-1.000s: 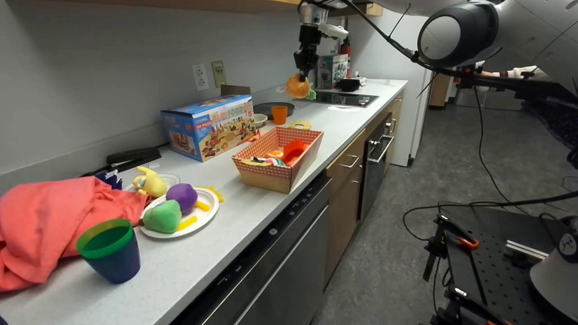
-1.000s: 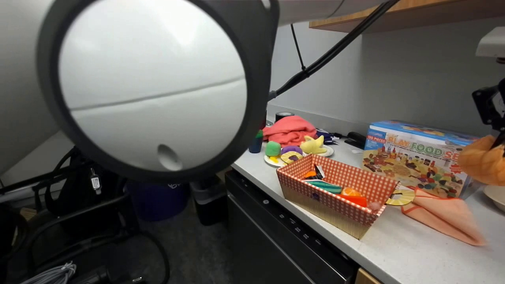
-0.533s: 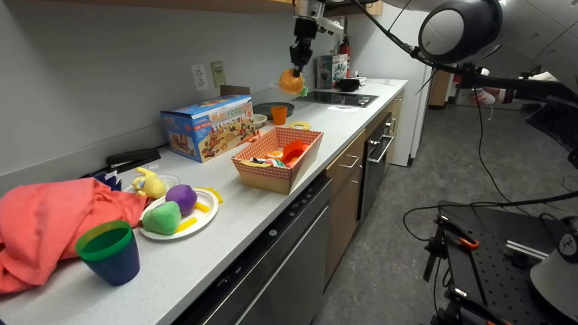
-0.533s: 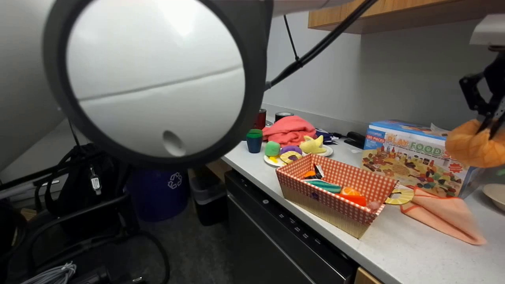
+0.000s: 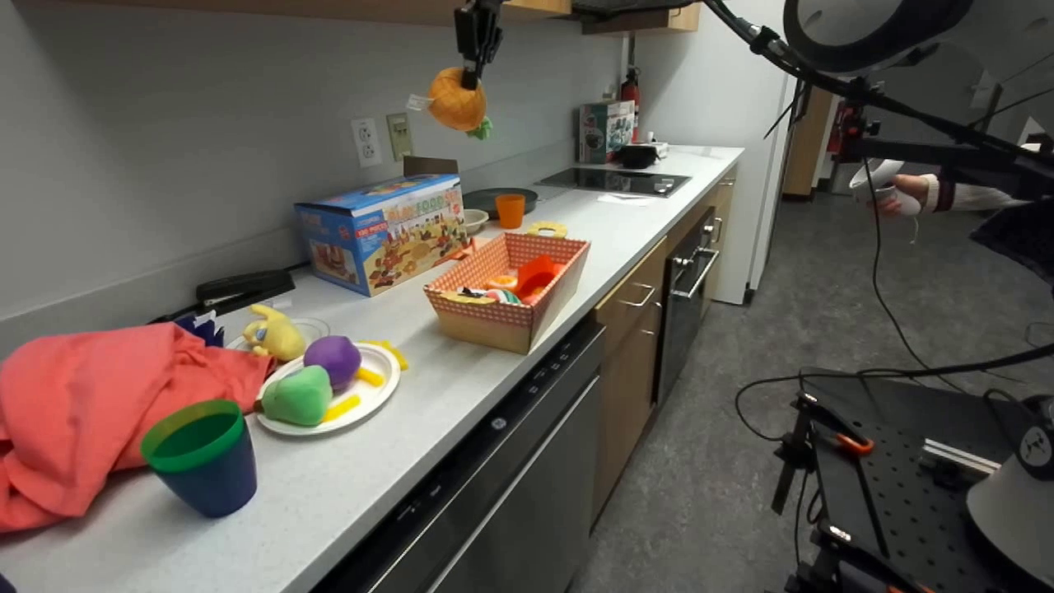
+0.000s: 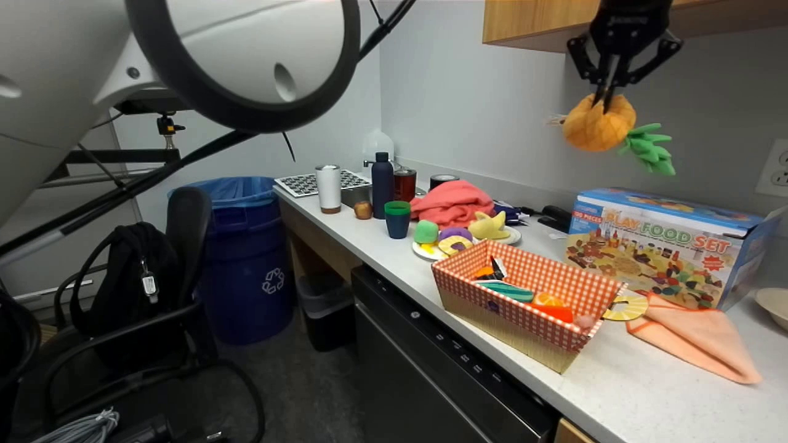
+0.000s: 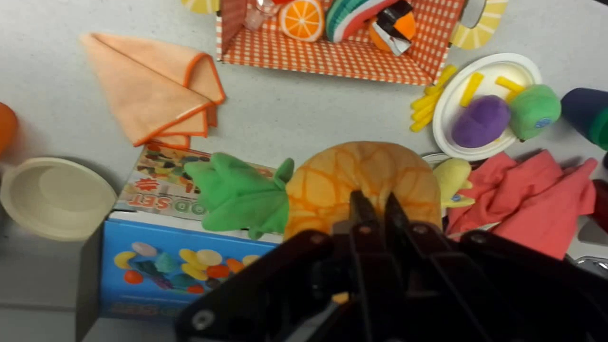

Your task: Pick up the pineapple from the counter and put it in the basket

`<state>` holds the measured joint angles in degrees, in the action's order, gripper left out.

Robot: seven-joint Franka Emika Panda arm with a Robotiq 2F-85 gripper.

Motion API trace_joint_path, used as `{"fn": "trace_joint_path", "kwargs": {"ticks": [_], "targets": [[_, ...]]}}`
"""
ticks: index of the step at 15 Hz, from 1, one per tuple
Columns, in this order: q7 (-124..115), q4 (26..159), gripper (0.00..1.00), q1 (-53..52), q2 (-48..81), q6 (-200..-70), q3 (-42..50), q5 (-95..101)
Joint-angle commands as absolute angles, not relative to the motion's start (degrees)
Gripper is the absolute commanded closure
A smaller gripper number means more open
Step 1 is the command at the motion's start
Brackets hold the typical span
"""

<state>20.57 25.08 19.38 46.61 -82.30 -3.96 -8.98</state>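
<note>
Gripper [image 6: 603,106] is clenched on the pineapple [image 6: 596,132], pinching its orange body, the green top angled downward at one side. Pineapple is held aloft, higher than the box [image 6: 652,255] and well apart from the basket [image 6: 502,323]. Basket stands on the counter [image 6: 646,394], an orange slice [image 7: 302,20] visible inside.

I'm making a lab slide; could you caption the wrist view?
A toy pineapple pinched between the fingers, with the checked basket cut off at the top of the frame.
</note>
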Motion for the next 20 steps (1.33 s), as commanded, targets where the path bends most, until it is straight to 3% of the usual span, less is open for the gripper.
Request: {"fn": "trace_joint_path", "kwargs": {"ticks": [1, 20], "targets": [[19.95, 26.07, 0.98, 16.90, 45.92, -80.79, -3.91, -8.64], [27.04, 23.62, 0.98, 19.83, 54.43, -74.66, -0.67, -4.09]]}}
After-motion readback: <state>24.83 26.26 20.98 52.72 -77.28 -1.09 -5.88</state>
